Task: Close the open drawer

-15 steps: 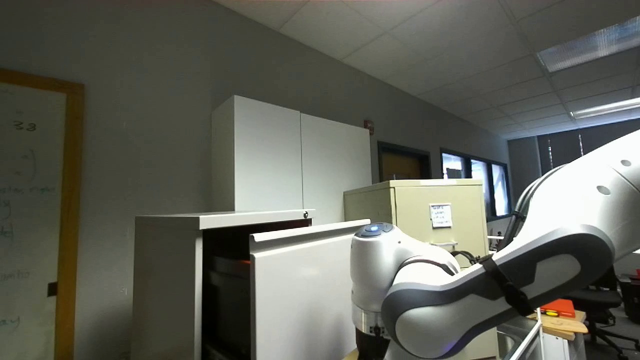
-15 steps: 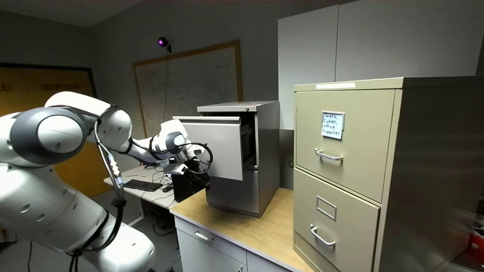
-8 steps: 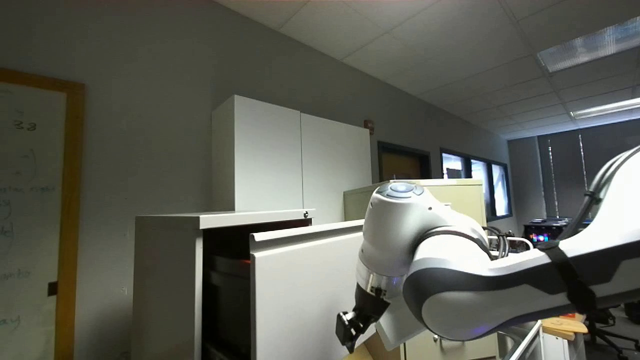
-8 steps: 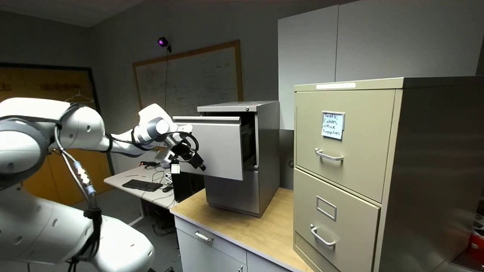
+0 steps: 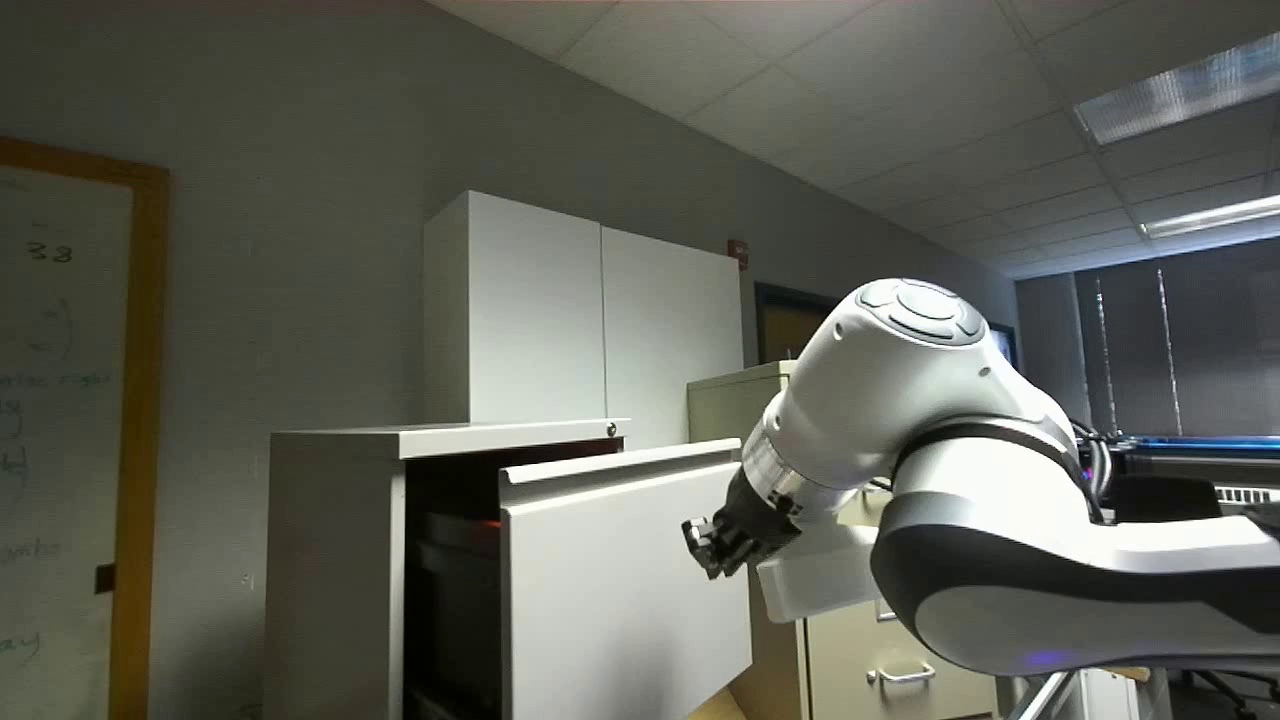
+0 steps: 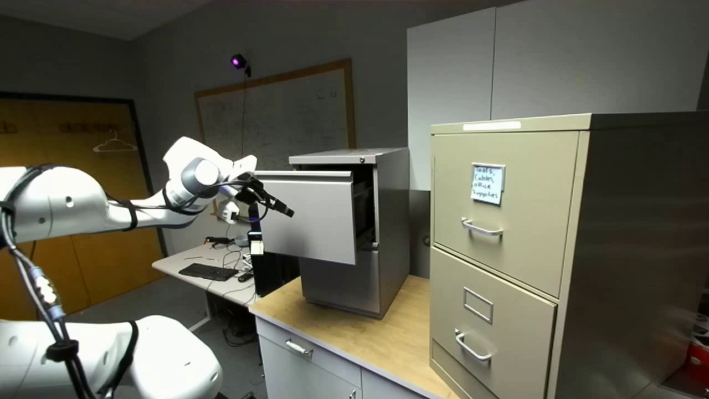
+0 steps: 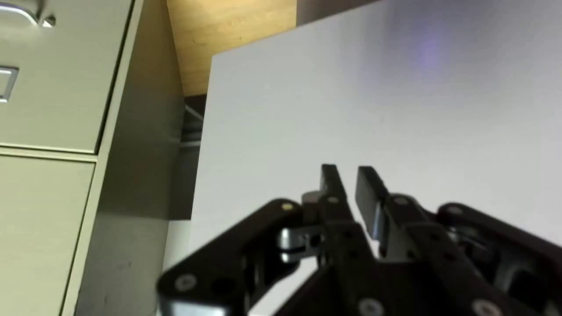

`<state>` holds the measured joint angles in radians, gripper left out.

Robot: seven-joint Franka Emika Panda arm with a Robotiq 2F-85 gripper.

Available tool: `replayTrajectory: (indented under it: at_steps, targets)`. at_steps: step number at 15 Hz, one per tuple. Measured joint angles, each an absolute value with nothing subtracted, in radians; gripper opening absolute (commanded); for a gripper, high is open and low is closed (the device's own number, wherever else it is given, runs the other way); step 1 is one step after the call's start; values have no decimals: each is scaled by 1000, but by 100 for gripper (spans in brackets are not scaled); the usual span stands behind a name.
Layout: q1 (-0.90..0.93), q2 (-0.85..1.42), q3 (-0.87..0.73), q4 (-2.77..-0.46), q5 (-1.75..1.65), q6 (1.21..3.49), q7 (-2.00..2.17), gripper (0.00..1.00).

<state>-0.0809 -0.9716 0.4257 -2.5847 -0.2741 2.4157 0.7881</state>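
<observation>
The drawer (image 5: 620,580) is pulled out of the top of the low light-grey cabinet (image 5: 330,560), and its dark interior shows behind the flat front. In an exterior view the drawer (image 6: 310,216) stands out above the shut lower front. My gripper (image 5: 702,550) points at the front panel from outside; I cannot tell if its tips touch it. In the wrist view the pale drawer front (image 7: 281,123) fills most of the background. There the gripper (image 7: 347,175) has a narrow gap between its black fingers (image 7: 331,180), with nothing in it.
A beige filing cabinet (image 6: 498,266) stands beside the grey one, its side (image 7: 140,131) close by in the wrist view. Both rest near a wooden counter top (image 6: 354,310). A white cupboard (image 5: 600,320) rises behind. A desk with a keyboard (image 6: 207,271) lies further back.
The arm has risen, with the gripper tilting up toward the panel. Its jaws appear closer together. The drawer has not moved.
</observation>
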Motion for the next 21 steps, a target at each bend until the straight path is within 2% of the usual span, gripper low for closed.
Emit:
replayTrajectory:
  at_steps: [4, 12, 15, 21]
  targets:
    - [-172, -1043, 469, -2619, -291, 2618, 817, 3]
    - [-424, -1075, 635, -2686, -163, 3188, 847, 3]
    - [-421, -1017, 675, -2688, -48, 3287, 813, 3]
    - [-337, -818, 658, -2653, 95, 3372, 697, 3]
